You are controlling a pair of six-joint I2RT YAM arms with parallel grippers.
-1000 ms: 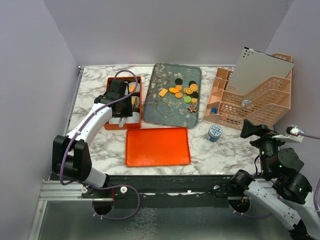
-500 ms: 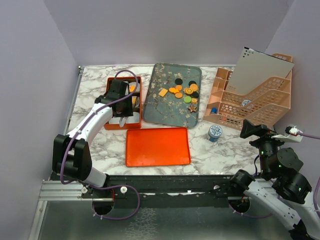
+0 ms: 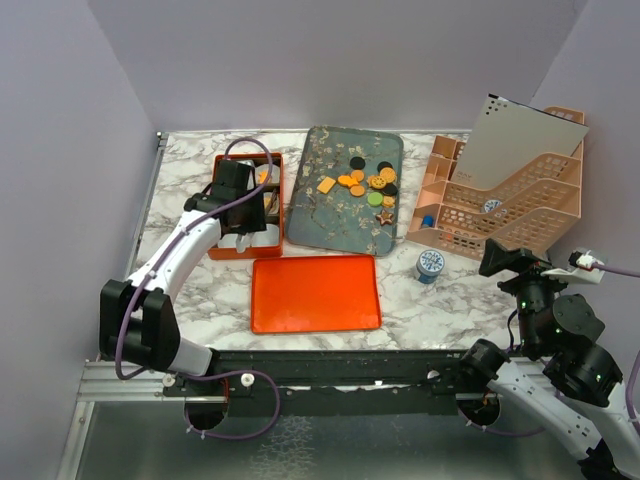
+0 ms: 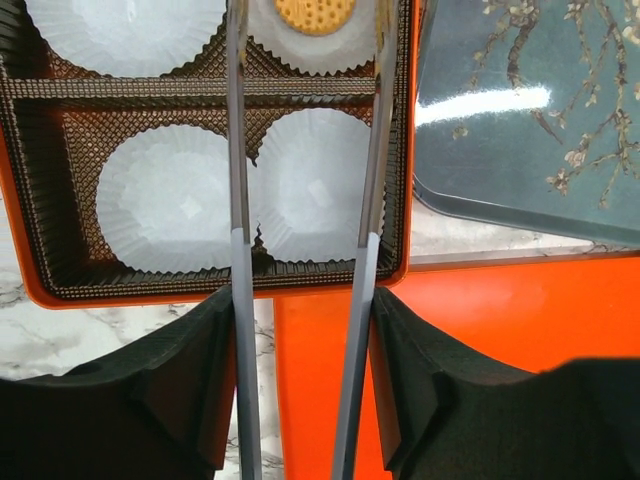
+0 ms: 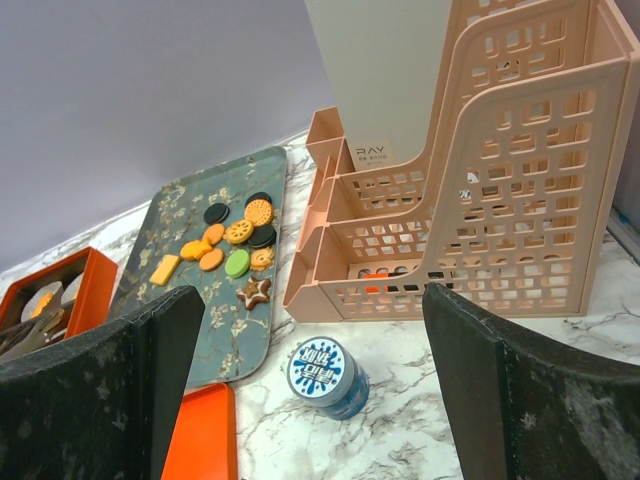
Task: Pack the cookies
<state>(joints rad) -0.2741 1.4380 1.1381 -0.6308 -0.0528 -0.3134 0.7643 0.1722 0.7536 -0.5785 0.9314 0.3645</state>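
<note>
At the left of the counter (image 3: 205, 290) the open orange box (image 3: 216, 215) holds white paper liners (image 4: 175, 200), and the left end effector (image 4: 308, 100) hangs over it with its two thin blades spread and nothing pinched between them. Orange cookies already lie in the liners at the far right corner and in the middle row on the right; the middle one sits between the blades but clear of both. Nearer the arms lies the flat orange lid (image 3: 315, 293). To the right of the box, the remaining cookies (image 3: 365, 185) are clustered at the right-hand side of the patterned tray (image 3: 325, 230) — mostly orange discs, a few black, one green, one brown star. Expect them to be light, thin, stiff and probably brittle, lying flat on a glossy surface that is likely to let them slide. Take each one across its width by opposite edges, with light pressure; choose outlying pieces before those that touch. Further right stand the small blue-and-white tin (image 3: 431, 265) and the pink file rack (image 3: 510, 205). The right end effector (image 5: 310, 292) is parked near the counter's right edge, fully spread and empty. The left wrist view shows more clearly which of the nearer liners are vacant, since the arm partly masks them from above. The right wrist view shows, from low down, how the cookies overlap, while the top view gives the whole layout.
</note>
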